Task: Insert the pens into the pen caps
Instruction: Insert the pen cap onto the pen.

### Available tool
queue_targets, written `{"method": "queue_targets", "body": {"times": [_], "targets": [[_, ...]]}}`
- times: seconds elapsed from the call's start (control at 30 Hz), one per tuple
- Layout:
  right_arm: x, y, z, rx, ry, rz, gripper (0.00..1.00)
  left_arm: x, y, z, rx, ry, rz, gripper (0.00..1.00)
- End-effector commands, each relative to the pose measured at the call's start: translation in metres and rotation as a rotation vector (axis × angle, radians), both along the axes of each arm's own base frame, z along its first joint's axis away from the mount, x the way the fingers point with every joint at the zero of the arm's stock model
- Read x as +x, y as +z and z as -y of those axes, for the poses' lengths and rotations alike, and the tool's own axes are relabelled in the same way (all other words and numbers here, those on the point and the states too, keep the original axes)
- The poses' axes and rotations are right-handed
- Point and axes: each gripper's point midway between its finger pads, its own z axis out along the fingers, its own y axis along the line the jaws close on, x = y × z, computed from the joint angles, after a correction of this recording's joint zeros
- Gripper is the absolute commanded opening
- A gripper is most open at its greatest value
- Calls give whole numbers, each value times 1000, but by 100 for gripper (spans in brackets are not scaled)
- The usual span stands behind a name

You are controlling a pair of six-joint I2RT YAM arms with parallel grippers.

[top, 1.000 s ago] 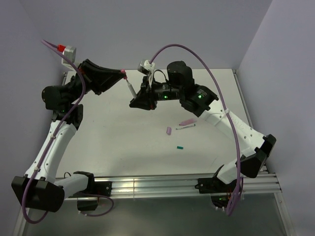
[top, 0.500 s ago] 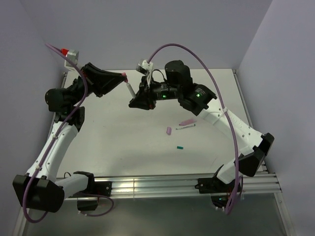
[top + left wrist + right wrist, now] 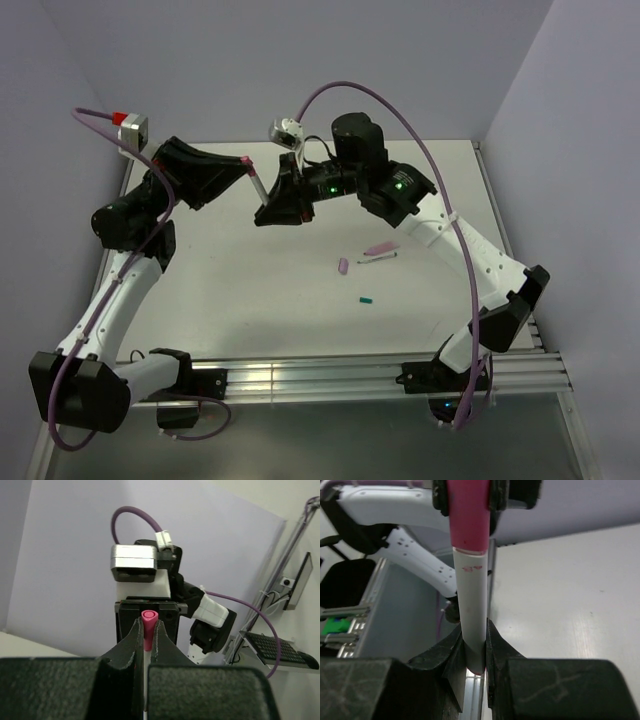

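A whitish pen hangs in the air between my two grippers, above the back left of the table. My right gripper is shut on the lower end of its barrel. A pink pen cap sits over the pen's other end, and my left gripper is shut on that cap. Pen and cap run in one straight line from one gripper to the other.
On the white table to the right of centre lie a pink pen, a thin whitish pen, a lilac cap and a small teal cap. Purple cables arch over the right arm.
Both arms have drifted slightly with the pen and cap still gripped between them. The things on the table have not moved.
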Motion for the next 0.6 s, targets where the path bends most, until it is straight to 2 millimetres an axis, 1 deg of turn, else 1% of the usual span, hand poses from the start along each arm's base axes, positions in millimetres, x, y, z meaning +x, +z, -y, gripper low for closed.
{"method": "queue_targets", "body": {"times": [0.0,0.1,0.17,0.27,0.3,0.37,0.4,0.47,0.5,0.57], "targets": [[-34,59,0,178,207,92,0,-24,-10,7,29,-121,47,1],[-44,69,3,202,272,88,0,-32,-6,6,18,-134,91,2],[-47,72,4,212,291,90,0,-37,-6,8,27,-146,102,4],[-49,72,4,212,300,86,0,-43,-5,9,37,-156,111,11],[-50,70,5,210,301,82,0,-43,-3,9,39,-154,113,16],[-50,71,6,211,300,85,0,-45,-1,9,44,-152,121,22],[-50,71,6,210,298,82,0,-43,-1,9,48,-151,110,27],[-51,72,7,212,295,86,0,-41,0,9,51,-146,104,33],[-50,72,7,213,293,91,0,-39,2,10,51,-144,89,39],[-49,72,6,213,280,90,0,-33,3,10,45,-132,64,46]]}}
